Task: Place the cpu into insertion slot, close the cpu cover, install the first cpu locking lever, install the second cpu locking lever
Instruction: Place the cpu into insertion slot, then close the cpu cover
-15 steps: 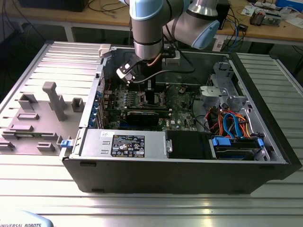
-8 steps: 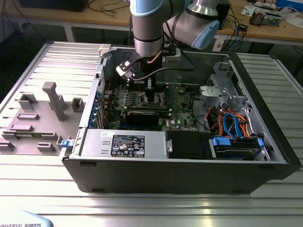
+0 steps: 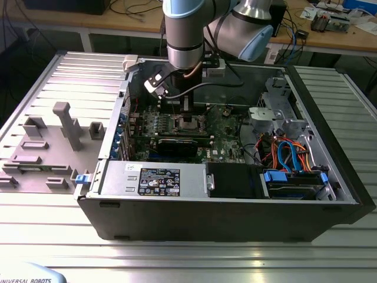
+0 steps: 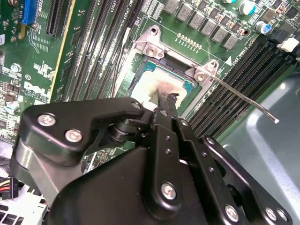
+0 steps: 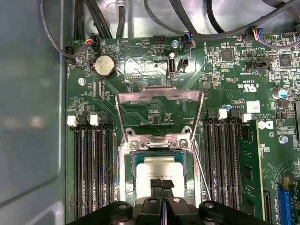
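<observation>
The cpu [image 5: 157,169] lies flat in the insertion slot [image 5: 124,178], its silver top facing up; it also appears in the second wrist view [image 4: 161,83]. My gripper [image 5: 163,183] hangs straight over the chip with its two black fingers pressed together, tips at or just above the metal top [image 4: 165,97]. Nothing is held between them. The cpu cover [image 5: 159,93] stands open, tilted back on its hinge beyond the slot. One thin wire locking lever [image 4: 243,99] sticks out unlatched beside the slot. In the exterior view the gripper [image 3: 187,111] reaches down into the open computer case.
Long black memory slots [image 5: 91,168] flank the socket on both sides. A black graphics card [image 3: 177,145], a power supply [image 3: 153,177] and coloured cables [image 3: 288,154] fill the case. A grey fixture plate [image 3: 65,127] lies at the exterior view's left.
</observation>
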`<state>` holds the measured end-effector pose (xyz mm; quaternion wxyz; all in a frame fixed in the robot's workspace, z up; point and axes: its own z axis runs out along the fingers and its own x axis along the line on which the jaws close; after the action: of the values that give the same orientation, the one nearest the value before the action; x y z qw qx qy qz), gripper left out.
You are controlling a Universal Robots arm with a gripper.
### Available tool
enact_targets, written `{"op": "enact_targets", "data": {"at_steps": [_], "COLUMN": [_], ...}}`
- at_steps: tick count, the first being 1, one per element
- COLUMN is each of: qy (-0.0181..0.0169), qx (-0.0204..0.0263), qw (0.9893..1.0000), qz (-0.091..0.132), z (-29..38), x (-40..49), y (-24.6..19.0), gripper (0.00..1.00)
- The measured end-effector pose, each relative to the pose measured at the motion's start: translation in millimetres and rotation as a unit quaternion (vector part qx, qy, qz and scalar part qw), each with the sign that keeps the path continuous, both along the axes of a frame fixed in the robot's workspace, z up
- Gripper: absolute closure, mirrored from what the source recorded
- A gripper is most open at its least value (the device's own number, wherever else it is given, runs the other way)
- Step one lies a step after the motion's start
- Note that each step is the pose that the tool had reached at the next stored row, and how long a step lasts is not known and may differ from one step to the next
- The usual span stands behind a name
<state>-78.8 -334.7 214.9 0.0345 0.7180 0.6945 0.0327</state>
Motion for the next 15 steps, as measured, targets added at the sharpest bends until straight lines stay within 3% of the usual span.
{"op": "enact_targets", "data": {"at_steps": [15], "qy": [0.0000], "qx": [0.0000], "qw": [1.0000], "qz": [0.000], "z": [0.0], "x": [1.2], "y": [0.0], "gripper": [0.89]}}
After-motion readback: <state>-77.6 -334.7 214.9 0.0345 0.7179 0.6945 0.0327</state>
